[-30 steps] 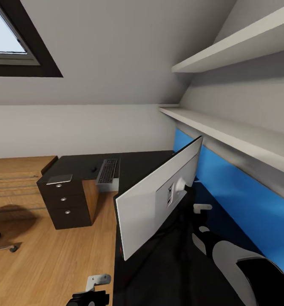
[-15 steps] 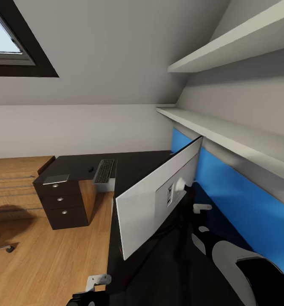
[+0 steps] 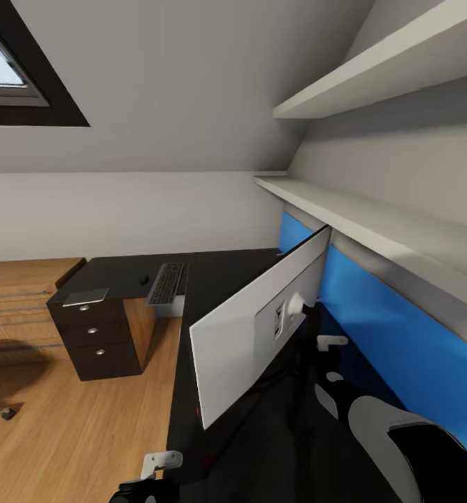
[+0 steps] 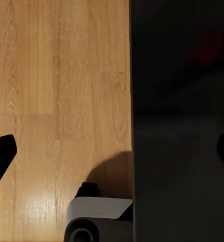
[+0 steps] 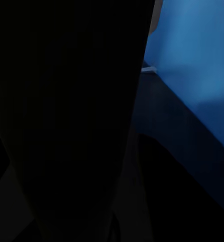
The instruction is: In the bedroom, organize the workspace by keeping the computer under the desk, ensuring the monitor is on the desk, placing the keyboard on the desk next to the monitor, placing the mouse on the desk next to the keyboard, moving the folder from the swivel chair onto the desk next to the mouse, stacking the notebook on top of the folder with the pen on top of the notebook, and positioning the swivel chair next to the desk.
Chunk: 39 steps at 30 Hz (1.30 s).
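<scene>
Monitor (image 3: 261, 328) at the bench (image 3: 226, 447), back to me, screen hidden. My left end effector (image 4: 112, 151) spread wide; right one's state: can't tell. Keyboard (image 3: 166, 283) far off.

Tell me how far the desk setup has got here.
Done: the keyboard and mouse lie at the desk's far end, side by side. Can't tell: whether the monitor is in my right gripper. Left: folder, notebook, pen, and moving the chair.
</scene>
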Available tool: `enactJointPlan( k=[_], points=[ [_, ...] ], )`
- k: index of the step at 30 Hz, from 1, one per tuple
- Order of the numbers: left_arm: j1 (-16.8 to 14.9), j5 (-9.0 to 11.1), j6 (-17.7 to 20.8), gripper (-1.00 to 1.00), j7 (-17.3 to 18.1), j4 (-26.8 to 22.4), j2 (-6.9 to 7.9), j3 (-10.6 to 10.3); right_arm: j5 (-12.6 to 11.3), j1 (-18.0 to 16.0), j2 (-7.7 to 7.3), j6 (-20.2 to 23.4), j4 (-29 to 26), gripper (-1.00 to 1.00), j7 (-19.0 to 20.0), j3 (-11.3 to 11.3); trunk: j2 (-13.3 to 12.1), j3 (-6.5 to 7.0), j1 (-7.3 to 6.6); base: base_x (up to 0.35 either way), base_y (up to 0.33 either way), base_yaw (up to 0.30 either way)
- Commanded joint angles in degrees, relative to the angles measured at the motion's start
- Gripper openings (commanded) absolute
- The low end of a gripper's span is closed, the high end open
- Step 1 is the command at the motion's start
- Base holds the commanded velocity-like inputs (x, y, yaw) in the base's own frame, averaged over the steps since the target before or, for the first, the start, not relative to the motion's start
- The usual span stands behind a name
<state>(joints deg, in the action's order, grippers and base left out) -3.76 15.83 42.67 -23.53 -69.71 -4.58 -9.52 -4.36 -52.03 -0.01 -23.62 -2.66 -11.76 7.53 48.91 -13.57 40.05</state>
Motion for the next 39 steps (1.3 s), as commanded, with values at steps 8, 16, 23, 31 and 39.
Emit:
enactJointPlan(
  k=[8, 16, 23, 31, 39],
  points=[
    [0.0, 0.6, 0.1, 1.0, -0.6, -0.1, 0.01, -0.1, -0.2, -0.1, 0.05, -0.2, 0.0, -1.0, -0.1, 0.3, 0.1, -0.07, 0.01, 0.01, -0.009, 0.0],
    [-0.1, 0.6, 0.1, 1.0, -0.5, -0.1, 0.01, -0.1, -0.2, -0.1, 0.1, -0.2, 0.0, -1.0, -0.1, 0.3, 0.1, -0.07, 0.01, 0.056, -0.07, 0.0],
    [-0.1, 0.6, 0.1, 1.0, -0.6, -0.1, 0.01, -0.1, -0.3, -0.1, 0.16, -0.2, 0.0, -1.0, -0.1, 0.4, 0.1, -0.07, 0.01, 0.025, -0.028, 0.003],
    [-0.1, 0.6, 0.1, 1.0, -0.5, -0.1, 0.01, 0.0, -0.3, -0.1, 0.19, -0.2, -0.1, -1.0, -0.2, 0.4, 0.1, -0.07, 0.01, 0.0, -0.004, 0.097],
    [-0.1, 0.6, 0.1, 1.0, -0.5, -0.1, 0.01, -0.1, -0.3, -0.1, 0.19, -0.1, -0.1, -1.0, -0.2, 0.4, 0.1, -0.07, 0.01, 0.0, -0.033, 0.003]
  ],
)
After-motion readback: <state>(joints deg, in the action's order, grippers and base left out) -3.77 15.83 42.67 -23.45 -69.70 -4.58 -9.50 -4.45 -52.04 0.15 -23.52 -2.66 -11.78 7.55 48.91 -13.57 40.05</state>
